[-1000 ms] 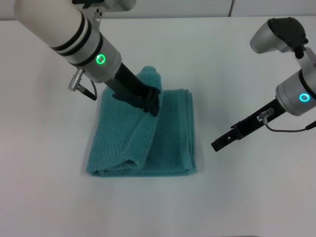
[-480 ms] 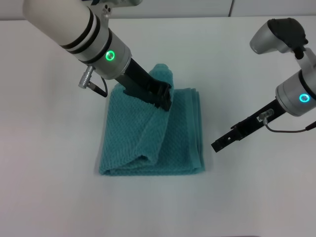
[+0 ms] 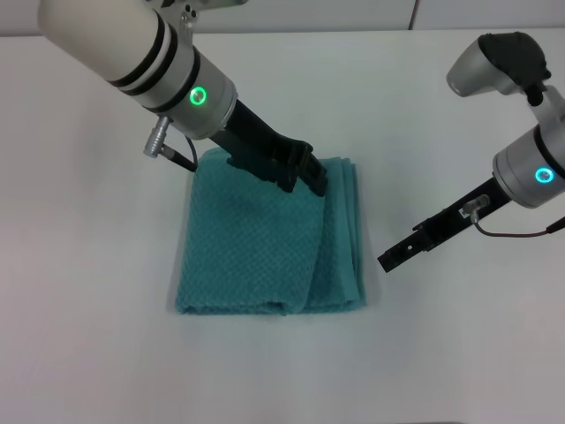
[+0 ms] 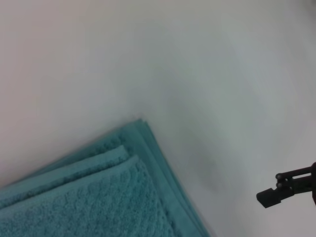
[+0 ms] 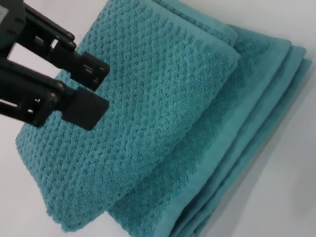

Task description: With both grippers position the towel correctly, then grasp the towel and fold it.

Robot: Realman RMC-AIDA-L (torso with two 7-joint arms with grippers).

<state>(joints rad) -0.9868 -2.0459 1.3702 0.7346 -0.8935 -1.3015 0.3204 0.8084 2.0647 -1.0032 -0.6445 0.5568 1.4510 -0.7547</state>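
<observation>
I have the towel lying folded in stacked layers on the white surface, the upper flap laid flat over most of it and a strip of the lower layers showing along the edge that faces the right arm. Nearest me beside the towel, the right pincer hangs above bare surface, well apart from that edge, pointing toward it; I cannot tell how its fingers stand. Farther back, the left pincer sits over the towel's far edge, and in the right wrist view its two black fingers are parted with no cloth between them, so it is released. I judge the fold is laid and the step in hand is letting go and tidying. The next move, as I see it, calls for lifting the left pincer straight up without snagging the weave, then checking whether the offset layers need squaring. Beyond the towel the surface runs plain and white to a pale wall, with nothing else I can make out.
</observation>
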